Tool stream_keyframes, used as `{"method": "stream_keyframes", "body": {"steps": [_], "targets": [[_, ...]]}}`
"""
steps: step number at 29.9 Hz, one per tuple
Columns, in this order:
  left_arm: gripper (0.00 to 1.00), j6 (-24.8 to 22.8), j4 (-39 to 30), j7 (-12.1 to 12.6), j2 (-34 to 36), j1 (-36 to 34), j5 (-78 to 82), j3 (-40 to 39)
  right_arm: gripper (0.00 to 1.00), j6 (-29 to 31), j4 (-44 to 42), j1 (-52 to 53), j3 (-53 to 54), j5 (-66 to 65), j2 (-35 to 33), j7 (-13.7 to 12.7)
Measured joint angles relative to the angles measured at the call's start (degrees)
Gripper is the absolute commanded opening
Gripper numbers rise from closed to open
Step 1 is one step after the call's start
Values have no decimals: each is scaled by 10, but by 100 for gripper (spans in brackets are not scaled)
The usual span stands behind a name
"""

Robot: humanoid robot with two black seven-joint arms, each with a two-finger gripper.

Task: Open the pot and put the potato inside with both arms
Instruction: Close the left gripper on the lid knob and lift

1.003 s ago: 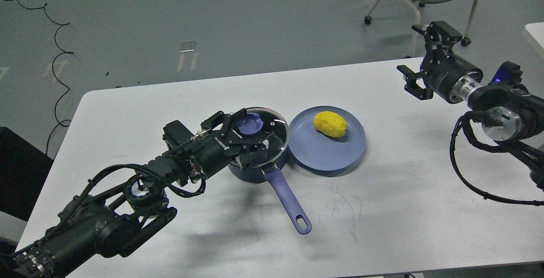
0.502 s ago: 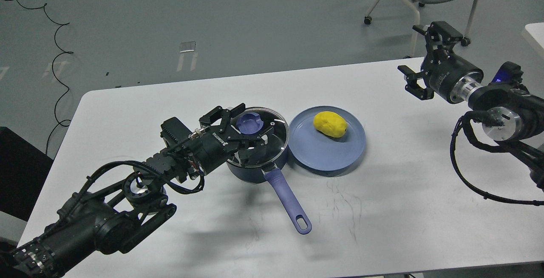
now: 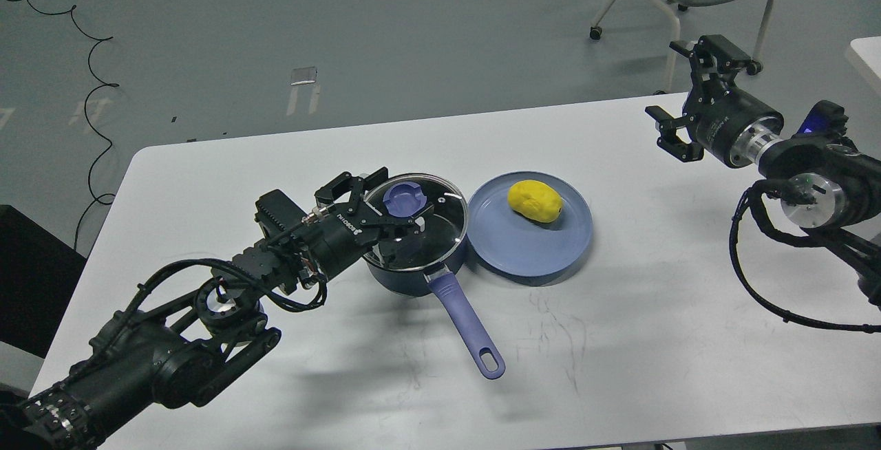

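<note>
The left gripper [image 3: 385,210], fingers spread, flanked the knob [image 3: 401,197] of the glass lid [image 3: 440,219] on the pot [image 3: 402,278]; the smooth, breakable lid looked best grasped there. The potato [image 3: 535,200], likely light, sat on the plate [image 3: 530,247]. The right gripper [image 3: 688,92] hung unclenched, empty.

The left pincer [image 3: 385,212] has drawn back leftward across the glass lid [image 3: 420,212], so the blue knob [image 3: 402,199] now sits just ahead of its spread fingers.
</note>
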Motion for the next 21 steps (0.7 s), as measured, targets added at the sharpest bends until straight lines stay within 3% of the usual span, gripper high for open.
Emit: {"method": "stream_keyframes", "body": {"steps": [3, 10, 21], "targets": [[98, 0, 3, -5, -1, -3, 0, 2, 100, 0, -1, 0, 0, 0, 0, 0], [98, 21, 2, -42, -2, -7, 0, 51, 100, 0, -10, -1, -1, 0, 0, 0], [98, 25, 9, -40, -1, -9, 0, 54, 100, 1, -19, -2, -2, 0, 3, 0]]}}
